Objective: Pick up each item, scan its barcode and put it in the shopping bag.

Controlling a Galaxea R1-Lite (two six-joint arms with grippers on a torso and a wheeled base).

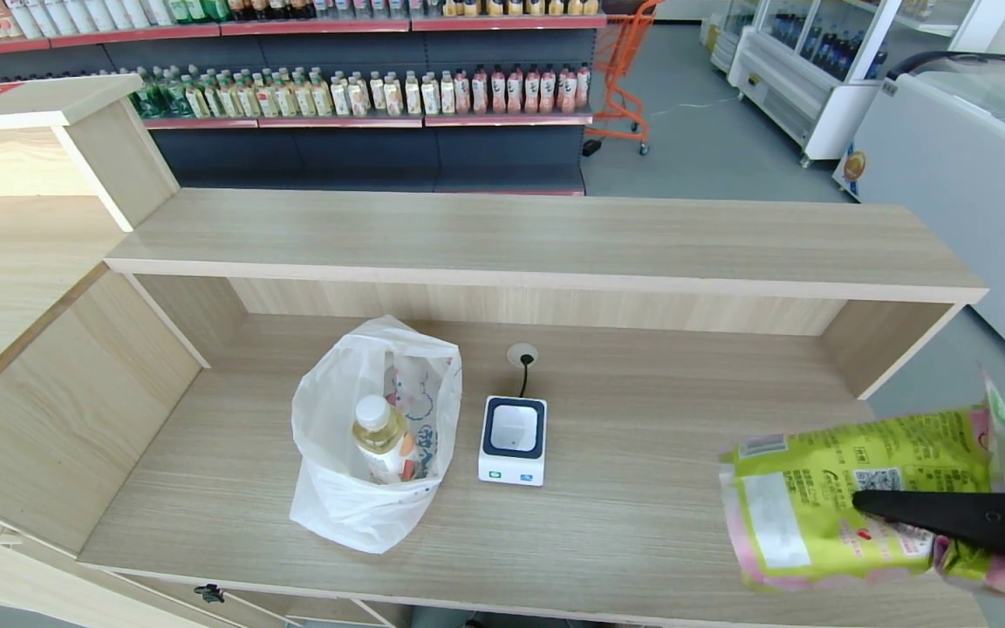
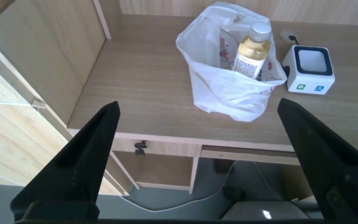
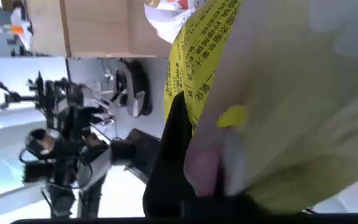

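Hovering off the near edge of the counter (image 1: 642,523), on its L side, the left gripper (image 2: 197,104) has its two black fingers (image 2: 86,162) spread wide w/ nothing between them. In the left wrist view it looks down past the counter's front lip toward the bag.

Next along, the shopping bag (image 1: 363,497) is white plastic, standing on the counter L of centre w/ its mouth open. Inside it a bottle (image 1: 378,436) w/ a white cap and pale yellow contents stands roughly upright. A printed packet (image 1: 415,392) is tucked behind the bottle, against the bag's far wall.

Just R of the bag, close but apart from it, sits the scanner (image 1: 513,439), a small white box w/ a dark-framed window facing up. Its black cable (image 1: 524,375) runs back to a round hole in the counter.

Well apart from it, at the counter's R end near the front corner, is a yellow-green snack bag (image 1: 816,497) w/ pink edging, lying about flat w/ its printed back up. The right gripper (image 1: 864,504) comes in from the R and pinches it, one black finger (image 1: 947,516) across the top face. Can't tell if the bag touches the wood. In the right wrist view the snack bag (image 3: 278,93) lies against that finger (image 3: 173,162).
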